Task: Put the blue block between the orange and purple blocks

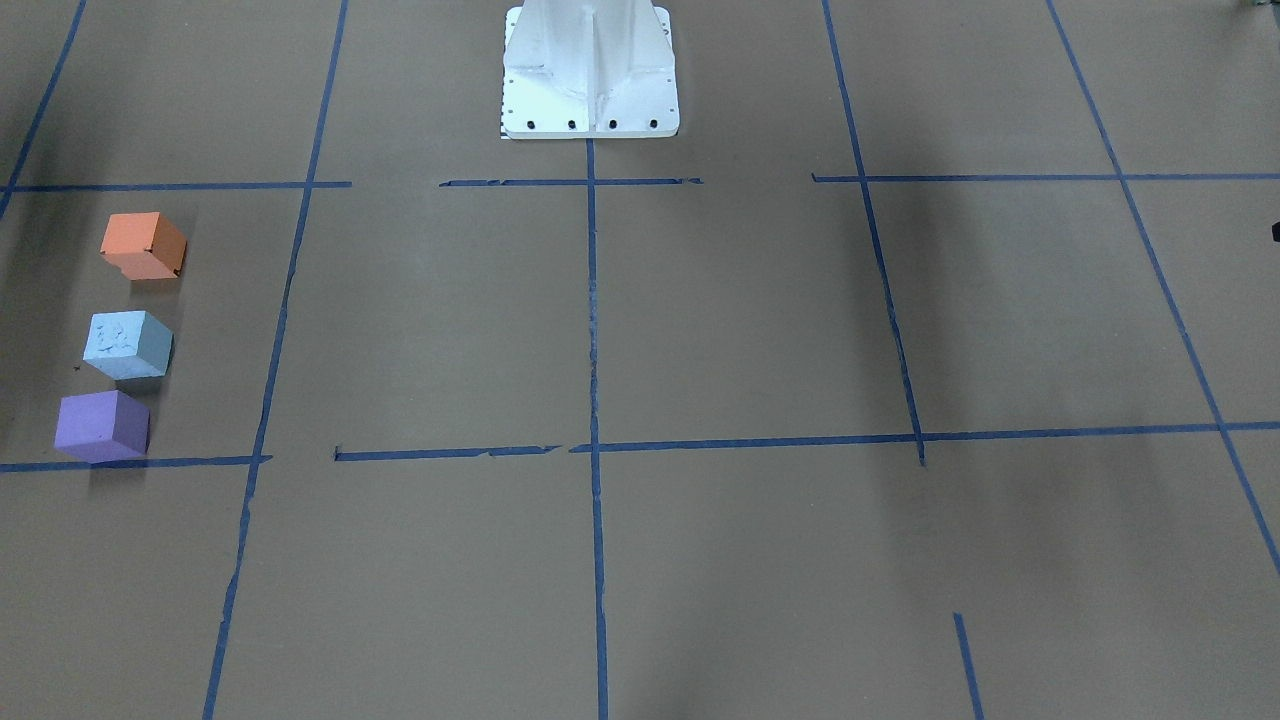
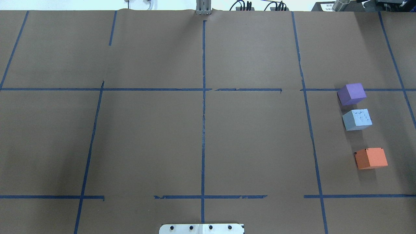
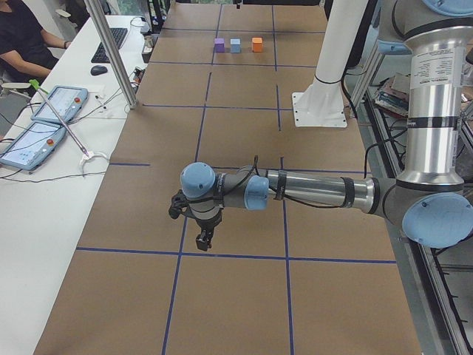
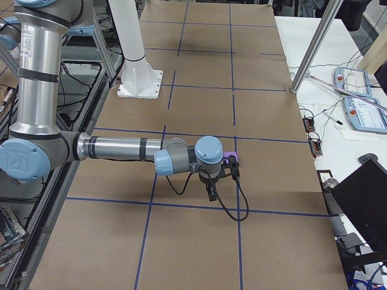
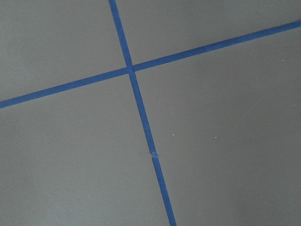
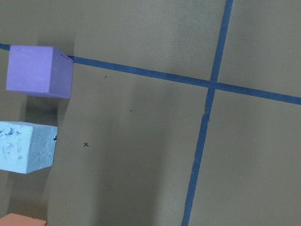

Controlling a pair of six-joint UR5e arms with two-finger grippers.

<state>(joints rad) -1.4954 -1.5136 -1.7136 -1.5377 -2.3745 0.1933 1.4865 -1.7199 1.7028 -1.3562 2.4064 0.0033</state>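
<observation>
Three foam blocks stand in a row on the brown table, on the robot's right side: the purple block (image 2: 351,93), the light blue block (image 2: 357,119) and the orange block (image 2: 370,158). The blue block stands between the other two, closer to the purple one. The front view shows the orange block (image 1: 143,245), the blue block (image 1: 127,345) and the purple block (image 1: 102,426). The right wrist view shows the purple block (image 6: 39,70) and the blue block (image 6: 26,147) at its left edge. My right gripper (image 4: 211,194) hangs near the blocks. My left gripper (image 3: 205,238) hangs over bare table far from them. Both are open.
The white robot base (image 1: 590,75) stands at the table's middle rear. Blue tape lines (image 2: 203,130) mark a grid on the table. A side table with tablets (image 3: 44,118), a metal pole (image 3: 118,59) and a seated operator (image 3: 22,37) lies beyond the far edge.
</observation>
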